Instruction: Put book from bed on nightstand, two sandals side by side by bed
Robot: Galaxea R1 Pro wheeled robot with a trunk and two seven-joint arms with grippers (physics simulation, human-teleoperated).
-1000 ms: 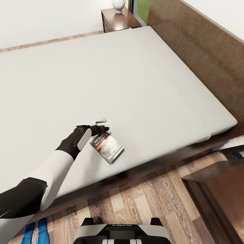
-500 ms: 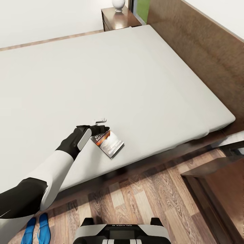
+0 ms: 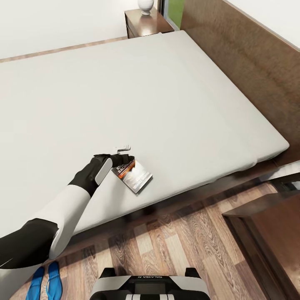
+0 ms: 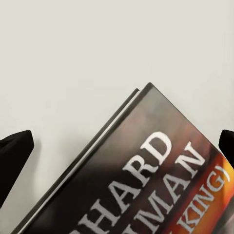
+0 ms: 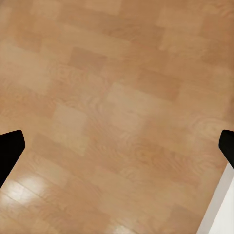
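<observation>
grey bed (image 3: pixel 175 91), left gripper (image 3: pixel 125 157) at book (image 3: pixel 135 177)

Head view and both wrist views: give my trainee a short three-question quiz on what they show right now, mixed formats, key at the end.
1. True or false: the book lies near the edge of the bed closest to the robot.
2. Multiple choice: the two sandals are A) on the mattress, B) on the wood floor beside the bed, C) on the nightstand.
3. Fill in: in the right wrist view, the right gripper hangs over the ____.

Key:
1. True; the left gripper is at the book's far end, fingers spread either side of it in the left wrist view.
2. B.
3. Floor.
</observation>
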